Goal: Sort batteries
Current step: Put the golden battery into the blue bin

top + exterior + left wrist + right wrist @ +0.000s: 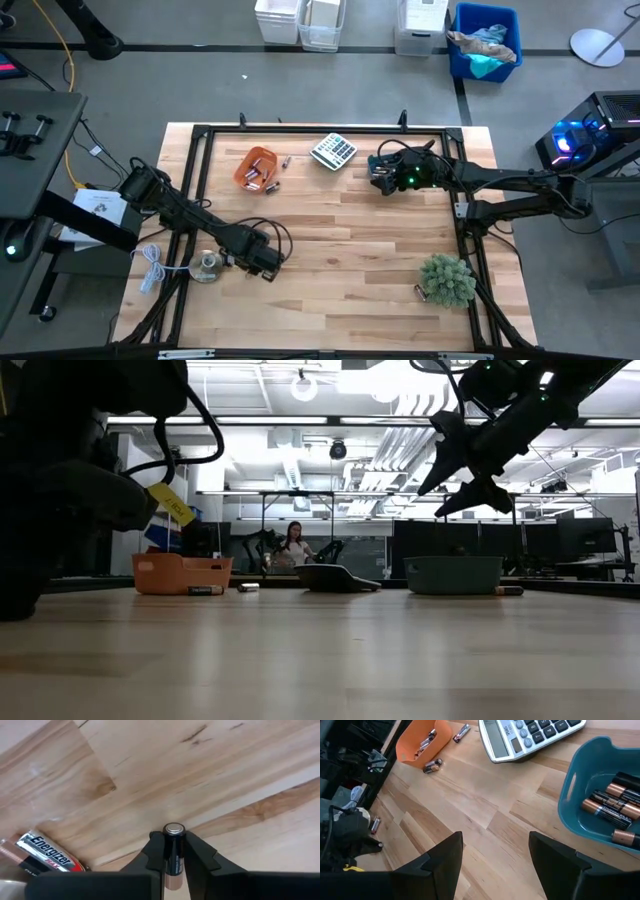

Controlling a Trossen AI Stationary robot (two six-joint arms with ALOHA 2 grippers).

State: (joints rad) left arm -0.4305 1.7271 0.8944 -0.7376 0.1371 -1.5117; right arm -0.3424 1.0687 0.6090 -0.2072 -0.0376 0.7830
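Now | left gripper [173, 851] clamps battery [173, 850]: black, copper base, silver cap | right gripper [495, 851] partly open

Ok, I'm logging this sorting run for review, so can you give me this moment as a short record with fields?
left gripper: low over the near left of the table, fingers shut on a battery
right gripper: raised above the blue bowl, fingers open, empty
blue bowl: holds several batteries
orange bowl: holds batteries, a few more lie loose beside it
calculator: far side of the table, between the bowls
plant: near right corner
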